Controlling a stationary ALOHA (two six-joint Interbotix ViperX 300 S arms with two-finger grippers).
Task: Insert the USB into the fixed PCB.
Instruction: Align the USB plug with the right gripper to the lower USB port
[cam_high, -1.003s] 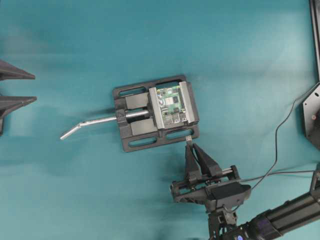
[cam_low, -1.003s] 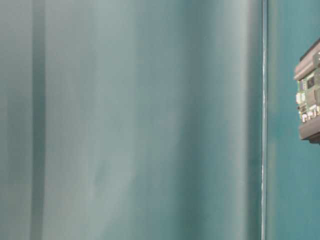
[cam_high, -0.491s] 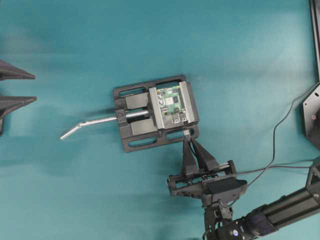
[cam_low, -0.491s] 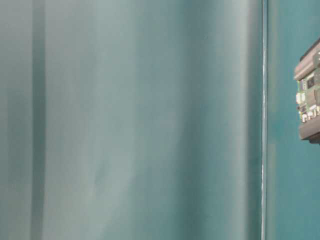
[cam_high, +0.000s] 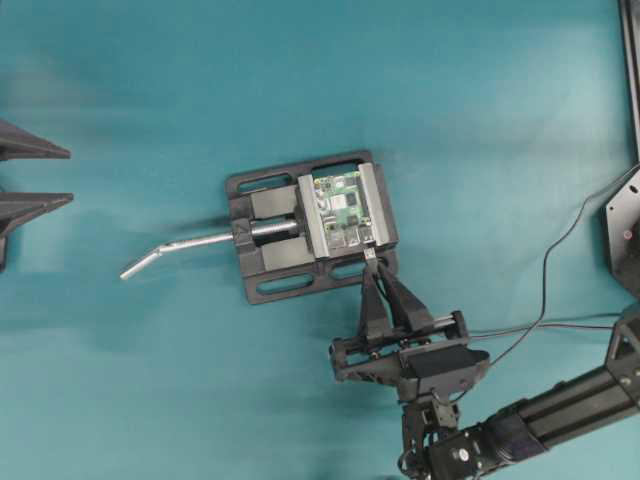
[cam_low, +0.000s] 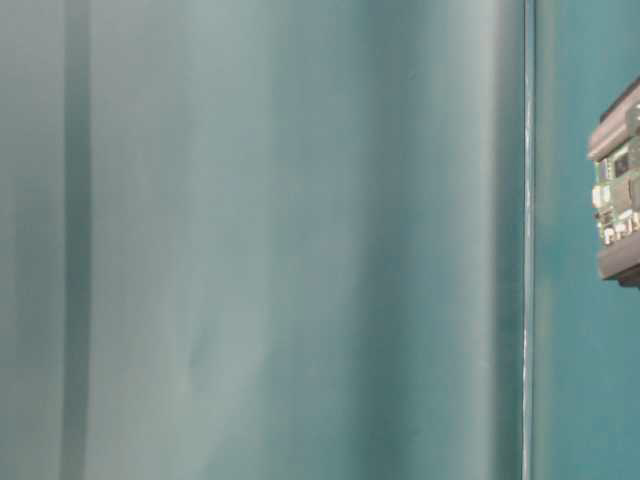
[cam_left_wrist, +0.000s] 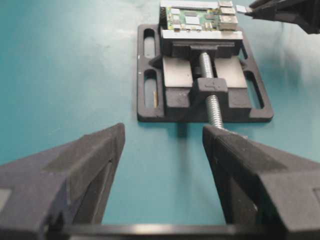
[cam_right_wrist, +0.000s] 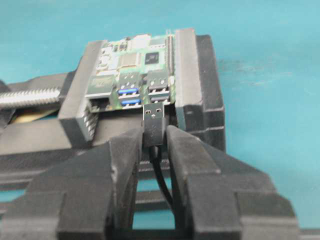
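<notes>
You're at final alignment: your right gripper (cam_right_wrist: 154, 145) pinches the USB (cam_right_wrist: 154, 122) just ahead of its fingertips, short of the fixed PCB (cam_right_wrist: 135, 70) ports; next, line up and push straight in, left gripper (cam_left_wrist: 162, 150) spread idle.

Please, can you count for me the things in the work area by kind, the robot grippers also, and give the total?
Circuit boards: 1, the fixed PCB.
Vises: 1, the black vise, which clamps the board.
Vise handles: 1, the bent silver handle.
Plugs: 1, the USB, on a thin black cable.
Grippers: 2, the left gripper and the right gripper, which pinches the USB.
Total: 6.
</notes>
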